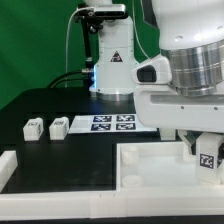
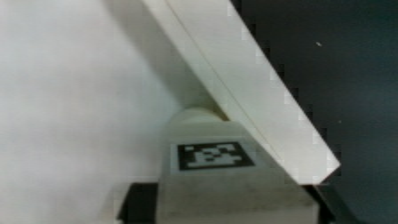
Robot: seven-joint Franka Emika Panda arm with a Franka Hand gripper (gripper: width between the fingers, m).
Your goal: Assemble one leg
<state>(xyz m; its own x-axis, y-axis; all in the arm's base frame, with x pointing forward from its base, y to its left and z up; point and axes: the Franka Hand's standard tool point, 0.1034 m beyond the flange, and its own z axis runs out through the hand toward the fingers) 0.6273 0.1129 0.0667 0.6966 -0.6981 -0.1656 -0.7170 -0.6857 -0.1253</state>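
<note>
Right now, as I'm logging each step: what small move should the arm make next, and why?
Probably twist the leg to screw it into the tabletop's corner. The gripper holds it just inside the rim at the exterior view's right, and the wrist view shows it beside that rim; whether it is seated I cannot tell.

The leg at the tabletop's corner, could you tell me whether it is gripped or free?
Gripped: in the wrist view the leg sits between the fingers of the gripper, filling the gap, beside the tabletop.
</note>
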